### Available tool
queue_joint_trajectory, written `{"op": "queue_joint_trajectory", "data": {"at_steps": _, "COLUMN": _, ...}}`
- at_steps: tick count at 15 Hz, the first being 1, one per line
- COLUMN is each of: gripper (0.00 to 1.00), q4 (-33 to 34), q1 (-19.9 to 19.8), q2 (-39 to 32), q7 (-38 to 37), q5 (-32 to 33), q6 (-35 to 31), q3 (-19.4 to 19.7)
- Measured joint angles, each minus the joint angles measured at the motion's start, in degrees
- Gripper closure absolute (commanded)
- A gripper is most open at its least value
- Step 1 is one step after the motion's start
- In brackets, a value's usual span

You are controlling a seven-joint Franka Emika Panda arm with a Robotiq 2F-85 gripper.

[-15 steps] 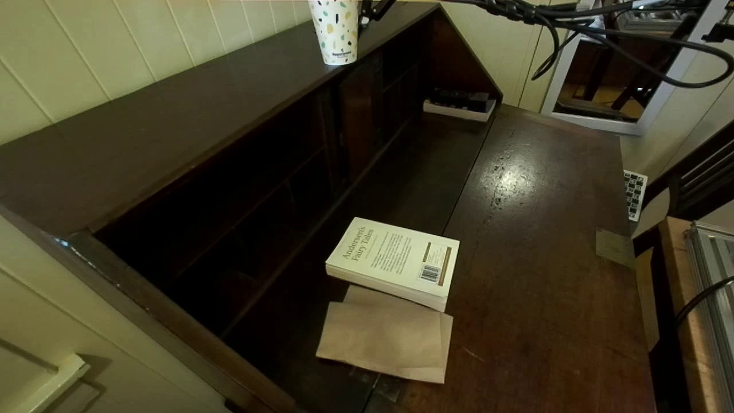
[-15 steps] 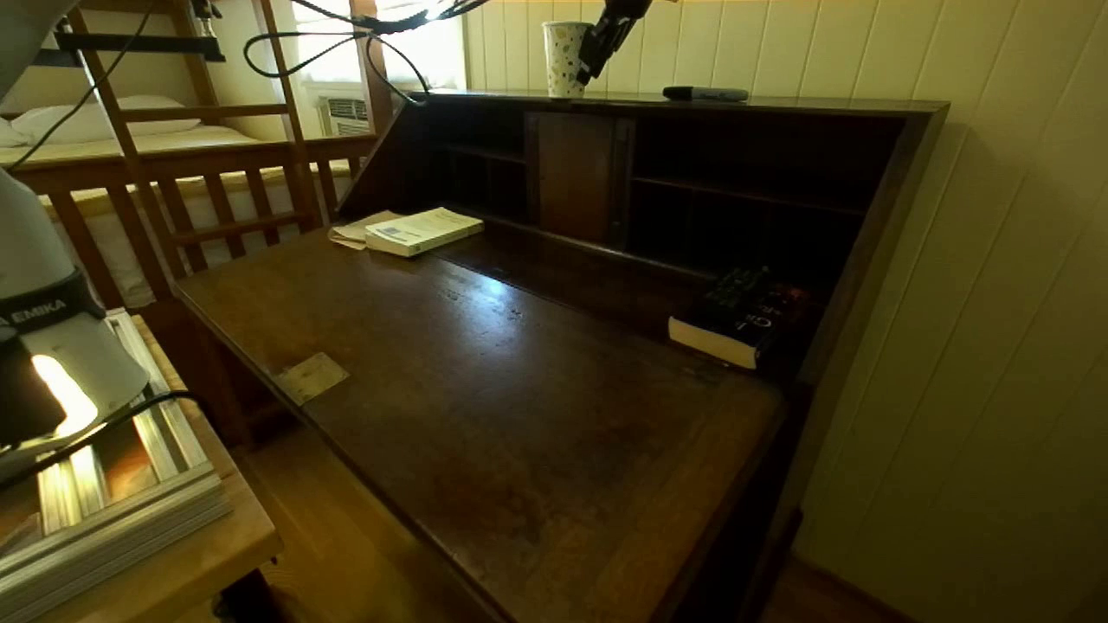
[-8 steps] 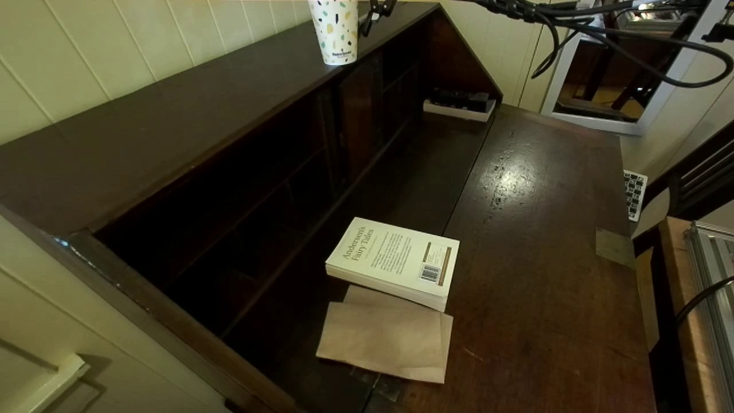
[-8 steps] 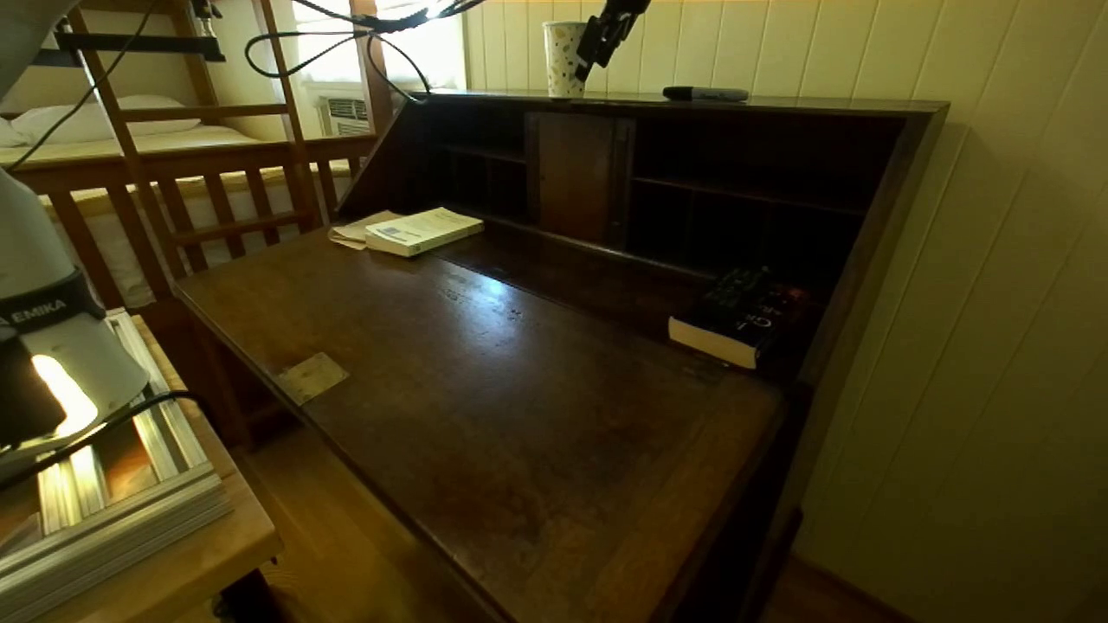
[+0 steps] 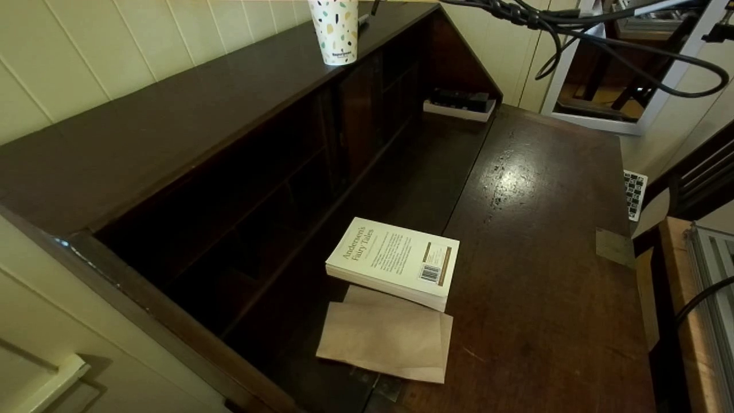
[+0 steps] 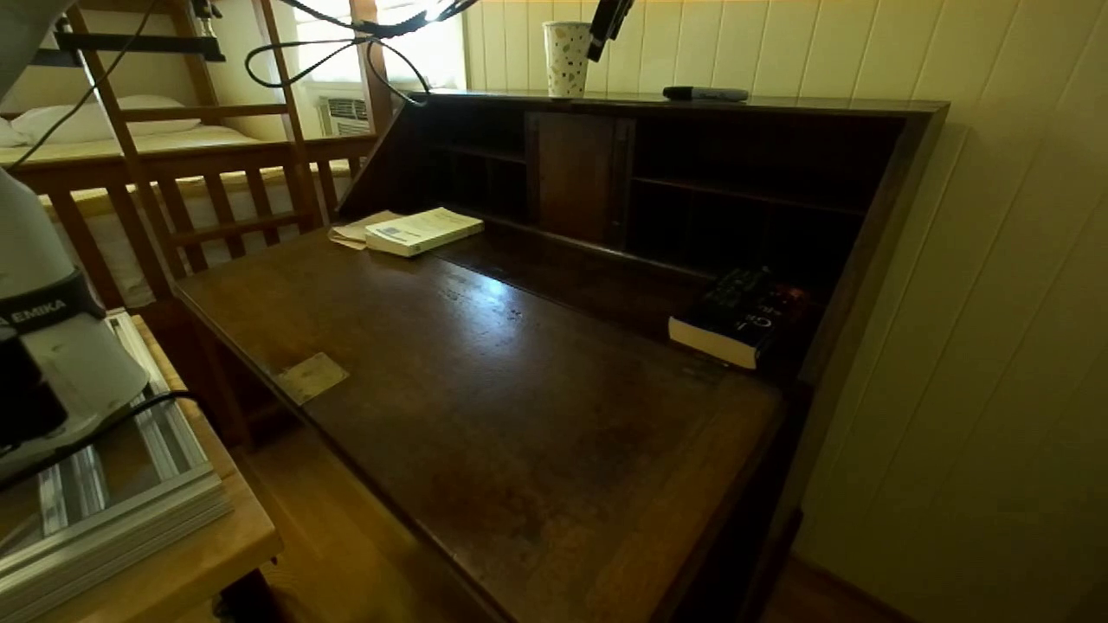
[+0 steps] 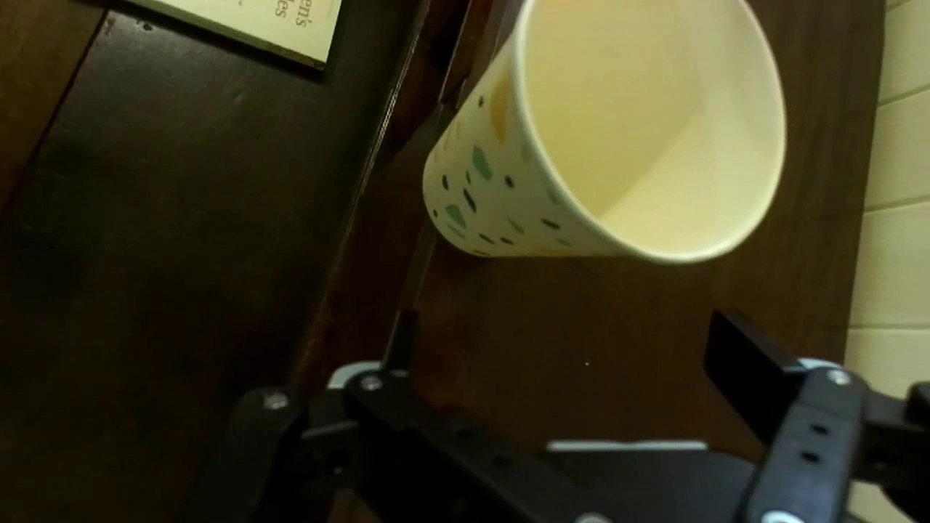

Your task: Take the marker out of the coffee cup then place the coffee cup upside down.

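Smooth paper cup [image 5: 337, 33], glossy wooden desk [image 6: 485, 415]

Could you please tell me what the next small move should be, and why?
I would probably keep raising the open tool up and away from the coffee cup. In the wrist view the jaws stand apart with nothing gripped, and the cup stands just beyond them, mouth up. The marker already lies on the desk's top ledge, so turning the cup over seems to remain.

In an exterior view the camera looks down along the desk [image 5: 550, 298] from above; in an exterior view it faces the shelves [image 6: 744, 194] at an angle. Both share the cup [image 6: 565, 61]; the wrist view looks closely into it.
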State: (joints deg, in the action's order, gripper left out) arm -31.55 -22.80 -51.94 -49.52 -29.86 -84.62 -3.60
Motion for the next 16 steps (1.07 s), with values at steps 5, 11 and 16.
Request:
{"op": "queue_joint_trajectory", "data": {"at_steps": 5, "gripper": 0.0, "q4": 1.8, "q1": 0.3, "q2": 0.4, "q7": 10.8, "q5": 1.5, "q6": 0.1, "q3": 0.0}}
{"op": "queue_joint_trajectory", "data": {"at_steps": 11, "gripper": 0.0, "q4": 6.2, "q1": 0.2, "q2": 1.0, "q7": 21.4, "q5": 2.2, "q6": 6.5, "q3": -0.6}}
{"op": "queue_joint_trajectory", "data": {"at_steps": 16, "gripper": 0.09, "q4": 6.1, "q1": 0.5, "q2": 1.5, "q7": 29.7, "q5": 5.1, "q6": 8.5, "q3": -0.7}}
